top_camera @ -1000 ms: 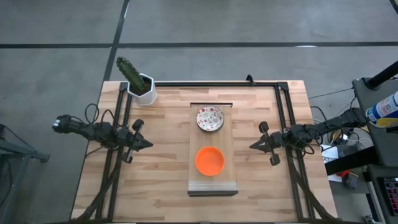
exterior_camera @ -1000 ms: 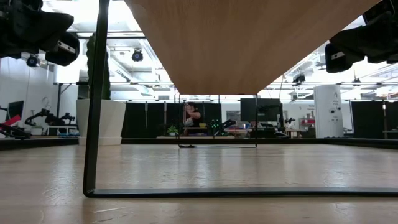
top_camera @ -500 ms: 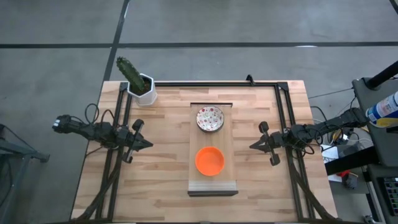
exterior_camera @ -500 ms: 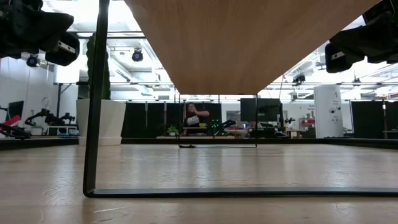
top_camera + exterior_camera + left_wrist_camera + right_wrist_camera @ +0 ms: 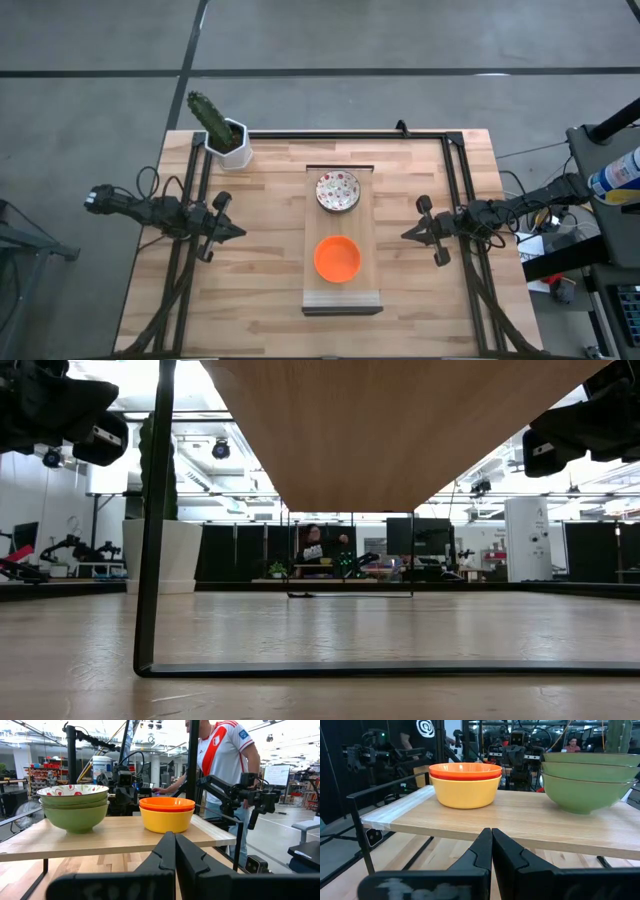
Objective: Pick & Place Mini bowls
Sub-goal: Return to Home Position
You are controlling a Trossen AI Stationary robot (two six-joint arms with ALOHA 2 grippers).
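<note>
Mini bowls (image 5: pixel 166 815) sit unmoved in two stacks on the shelf (image 5: pixel 341 296), an orange bowl (image 5: pixel 338 258) topping one and a speckled bowl (image 5: pixel 338 191) the other, while the left pincer (image 5: pixel 236 232) and right pincer (image 5: pixel 407 235) hang clenched and empty either side, so the job looks done.

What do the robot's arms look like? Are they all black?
Yes! Both are thin and black, with black cables looping beside them. The left pincer and the right pincer each end in two dark fingers that narrow to a point.
</note>
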